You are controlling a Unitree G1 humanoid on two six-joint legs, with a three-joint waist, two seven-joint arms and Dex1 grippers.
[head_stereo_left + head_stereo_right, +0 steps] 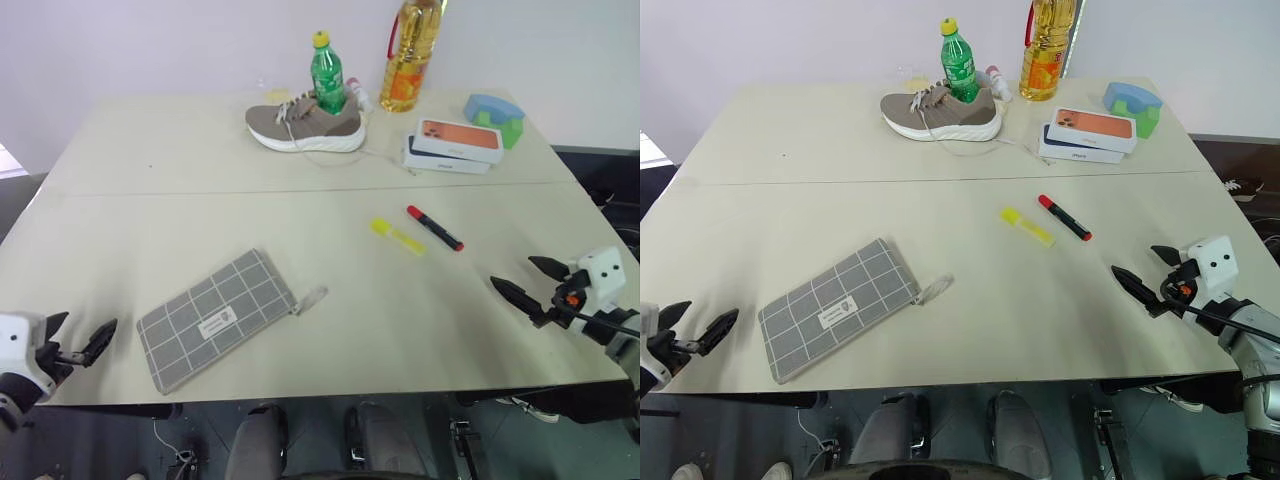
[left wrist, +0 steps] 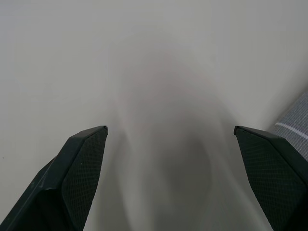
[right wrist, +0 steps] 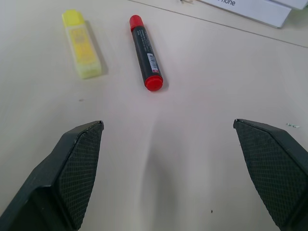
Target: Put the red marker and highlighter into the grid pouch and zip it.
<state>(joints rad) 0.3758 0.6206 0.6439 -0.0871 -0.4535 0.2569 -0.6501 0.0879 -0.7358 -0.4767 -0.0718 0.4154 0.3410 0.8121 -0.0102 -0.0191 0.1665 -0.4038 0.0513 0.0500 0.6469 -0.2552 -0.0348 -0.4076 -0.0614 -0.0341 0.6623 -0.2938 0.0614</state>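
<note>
**Pens and pouch lay apart, both grippers empty**

Beige table (image 1: 150,160) carried the grid pouch (image 1: 215,317) near its front edge, flat, its pull tab toward the middle. Well apart from it, the highlighter (image 1: 398,236) and the red marker (image 1: 434,228) lay side by side, not touching. Left gripper (image 1: 78,336) hung just beside the pouch's corner, fingers spread wide, holding nothing. Right gripper (image 1: 530,281) hovered near the pens, equally wide and empty.

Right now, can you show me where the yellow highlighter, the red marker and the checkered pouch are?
highlighter (image 1: 398,236): left eye view, middle of its yellow body.
red marker (image 1: 434,228): left eye view, middle of its dark barrel between the red ends.
grid pouch (image 1: 214,317): left eye view, centre of the grey checked fabric, by the white label.
</note>
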